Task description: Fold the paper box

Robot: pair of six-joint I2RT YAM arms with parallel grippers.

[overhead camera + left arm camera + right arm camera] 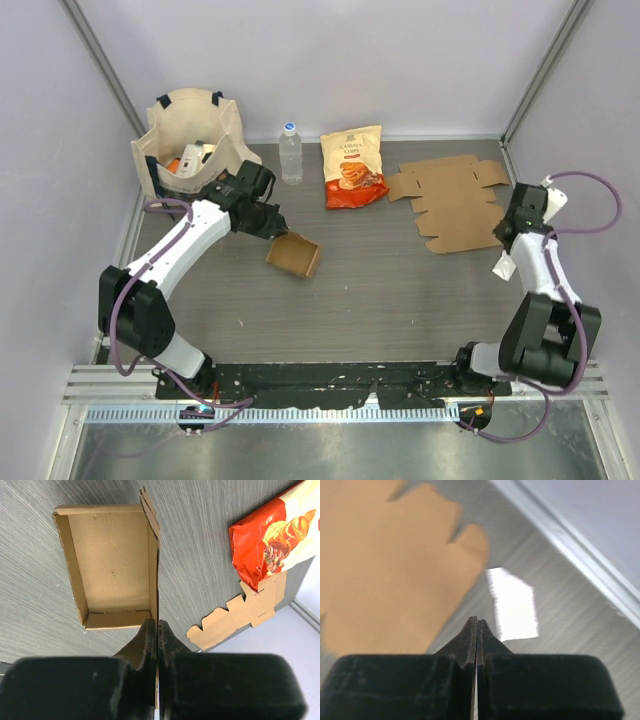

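Out past the arm bases, the left gripper [157, 626] is reaching over the tabletop [380, 300] left of centre; its jaws are clamping tight on one long side wall of the paper box [112, 575]; the box is showing as an open tray, its hollow facing the wrist camera, and I cannot tell whether its base is lying flat or tipping up. I am judging that the step in hand is seating that pinched wall, whose ragged end is sticking out past the tray's corner; doing it well is calling for a slow, square turn about the crease, so the thin card is bending on its score line rather than buckling; the other jaws could be steadying the opposite wall so the light tray is not sliding.

Over on the right, the right gripper [477, 623] is hanging with its jaws pressed together on nothing, beside the edge of a flat cardboard blank [455, 200]; a white slip [505, 266] is lying just beside it.

Along the far side, a snack bag [353, 167], a water bottle [290, 152] and a tote bag [190, 135] are standing well apart from the box.
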